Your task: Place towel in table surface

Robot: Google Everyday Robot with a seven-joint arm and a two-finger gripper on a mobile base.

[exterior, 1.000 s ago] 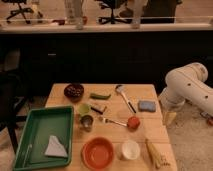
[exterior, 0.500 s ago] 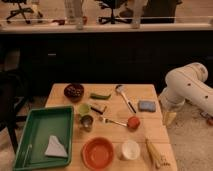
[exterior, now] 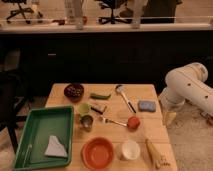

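The towel (exterior: pixel 55 147), a small pale grey-blue cloth, lies crumpled in the near part of the green tray (exterior: pixel 27 127) at the table's left. The table surface (exterior: pixel 150 132) is pale wooden planks and carries many small items. My white arm (exterior: pixel 187 85) reaches in from the right. My gripper (exterior: pixel 170 118) hangs well above table height beside the table's right edge, far from the towel, open with nothing in it.
On the table are a blue pad (exterior: pixel 147 105), an orange bowl (exterior: pixel 97 152), a white cup (exterior: pixel 130 149), a dark bowl (exterior: pixel 74 90), a green pod (exterior: pixel 100 95), a spatula (exterior: pixel 125 98), a red ball (exterior: pixel 133 122), two small cups (exterior: pixel 86 116) and a yellow stick (exterior: pixel 154 152). A dark counter runs behind.
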